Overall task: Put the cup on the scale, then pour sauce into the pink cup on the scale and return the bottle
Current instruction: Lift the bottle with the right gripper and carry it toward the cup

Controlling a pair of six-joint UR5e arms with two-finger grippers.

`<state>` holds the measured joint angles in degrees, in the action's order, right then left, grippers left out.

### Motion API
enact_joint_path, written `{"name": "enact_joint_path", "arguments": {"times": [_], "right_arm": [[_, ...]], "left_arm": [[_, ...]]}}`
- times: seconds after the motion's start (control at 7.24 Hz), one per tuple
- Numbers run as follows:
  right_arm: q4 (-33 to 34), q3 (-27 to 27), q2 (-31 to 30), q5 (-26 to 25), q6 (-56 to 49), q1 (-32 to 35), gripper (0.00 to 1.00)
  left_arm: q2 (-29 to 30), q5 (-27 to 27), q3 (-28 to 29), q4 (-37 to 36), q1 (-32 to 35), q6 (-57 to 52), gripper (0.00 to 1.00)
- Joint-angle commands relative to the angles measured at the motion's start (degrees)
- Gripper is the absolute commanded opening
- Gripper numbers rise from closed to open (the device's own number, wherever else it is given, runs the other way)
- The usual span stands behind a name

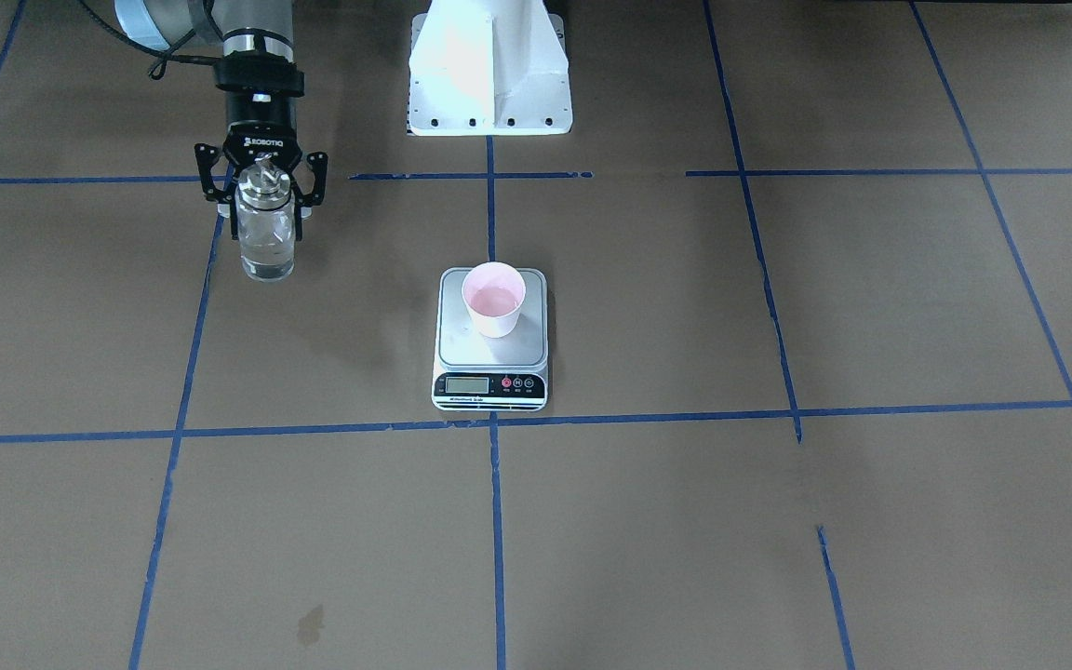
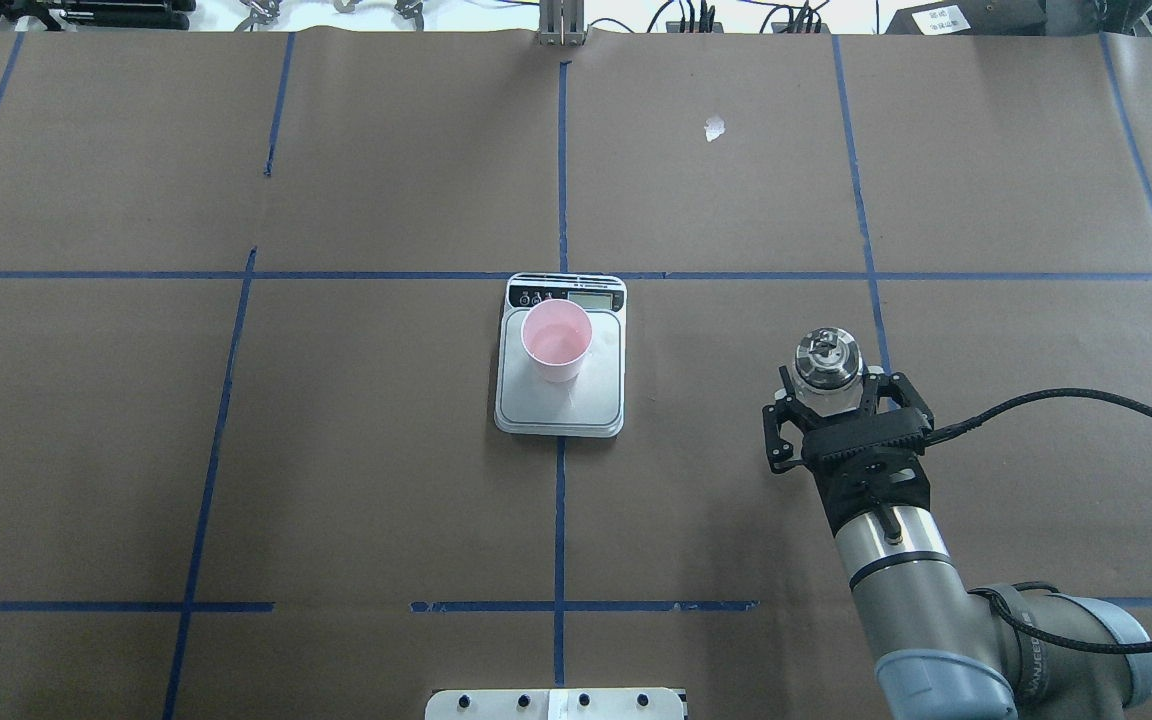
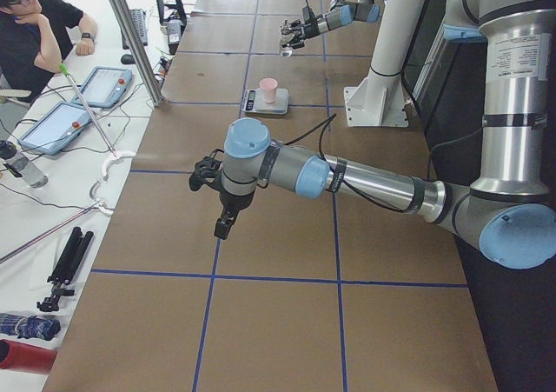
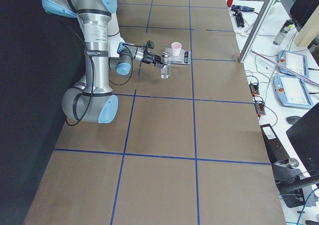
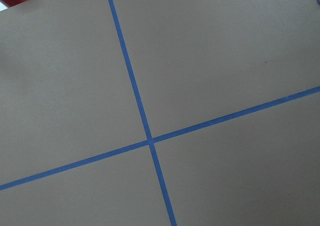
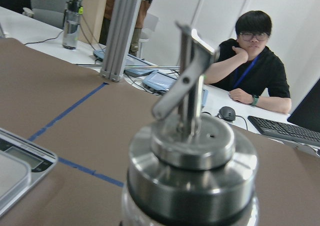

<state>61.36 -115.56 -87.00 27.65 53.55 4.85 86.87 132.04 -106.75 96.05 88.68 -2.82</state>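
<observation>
The pale pink cup (image 1: 493, 300) stands upright on the far part of the scale (image 1: 489, 352), with liquid in it; the overhead view shows the cup (image 2: 556, 340) and the scale (image 2: 561, 408) too. The clear glass bottle (image 1: 266, 237) with its silver cap and spout is held upright above the table to the robot's right of the scale, and holds clear sauce. My right gripper (image 1: 264, 212) is closed on the bottle's shoulder (image 2: 826, 358). The cap fills the right wrist view (image 6: 192, 156). My left gripper (image 3: 223, 229) hangs over bare table far from the scale; it is open.
The white robot base (image 1: 489, 70) stands behind the scale. Blue tape lines (image 5: 145, 131) cross the brown table. An operator (image 3: 35, 27) sits beyond the table's far side with tablets and cables. A corner of the scale (image 6: 15, 163) lies left of the bottle.
</observation>
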Motion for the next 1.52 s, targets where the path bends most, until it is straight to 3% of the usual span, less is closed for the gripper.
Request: {"name": "enact_joint_path", "arguments": {"times": [0.0,0.14,0.55,0.69,0.83,1.11,1.38], "right_arm": [[-3.5,0.8,5.1,0.4,-20.7,-0.8,0.00],[-3.6,0.9,8.4,1.1,-21.7,-0.8,0.00],[-3.6,1.1,10.4,2.6,-21.7,-0.1,0.00],[-3.6,1.1,10.4,4.3,-22.1,2.2,0.00],[-3.6,1.0,10.3,10.8,-22.7,5.5,0.00],[-3.1,1.3,12.3,13.0,-28.4,8.7,0.00],[7.7,3.2,14.4,9.2,-35.1,10.3,0.00]], "left_arm": [[-0.1,1.2,0.1,-0.1,0.0,0.0,1.00],[-0.1,1.2,0.1,-0.1,0.0,0.0,1.00],[-0.2,1.2,0.1,-0.1,0.0,0.0,1.00],[-0.2,1.2,0.1,-0.1,0.0,0.0,1.00],[-0.2,1.2,0.1,0.0,0.0,0.0,1.00],[-0.2,1.3,0.1,-0.1,0.0,0.0,1.00],[-0.2,1.3,0.0,-0.1,0.0,0.0,1.00]]}}
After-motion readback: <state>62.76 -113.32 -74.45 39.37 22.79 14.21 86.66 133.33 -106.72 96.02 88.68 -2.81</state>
